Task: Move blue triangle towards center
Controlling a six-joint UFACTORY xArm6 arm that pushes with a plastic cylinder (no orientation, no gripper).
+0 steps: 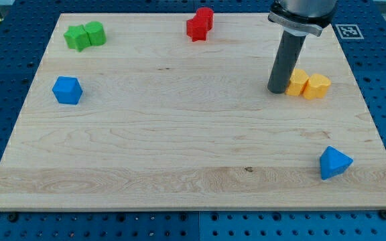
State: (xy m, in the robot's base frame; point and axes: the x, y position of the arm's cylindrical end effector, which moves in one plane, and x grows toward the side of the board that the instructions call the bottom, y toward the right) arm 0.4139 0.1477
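The end effector, a bare rod with nothing to open or close, has my tip (277,90) set beside the yellow blocks (308,84), well apart from the blue triangle (334,163), which lies unmoved near the desk (179,147) corner.

A lab: wooden board (179,134) on blue perforated bench (5,73).

Wooden board (179,134); blue perforated table (5,73) beneath

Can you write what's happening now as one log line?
task: blue triangle to center | my tip: touching yellow blocks' left side | blue triangle: bottom right, untouched
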